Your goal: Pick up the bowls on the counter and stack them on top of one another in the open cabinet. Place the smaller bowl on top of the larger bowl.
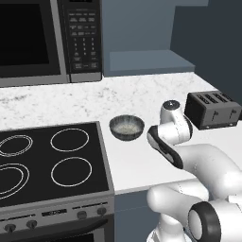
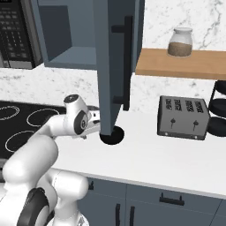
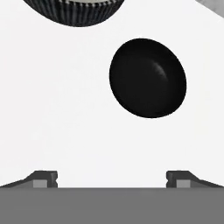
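The smaller bowl, plain glossy black, sits on the white counter ahead of my gripper and a little right of its centre line. My gripper is open, its two fingertips wide apart with nothing between them. The larger bowl, ribbed dark grey, lies just beyond at the top edge of the hand view. From the left base it stands on the counter as the larger bowl beside the stovetop, while my arm hides the black one. The smaller bowl peeks out under the cabinet door. The open cabinet is above.
A black stovetop borders the counter on the left, with a microwave above it. A dark toaster stands to the right. The open cabinet door hangs over the counter. A jar rests on a wooden shelf.
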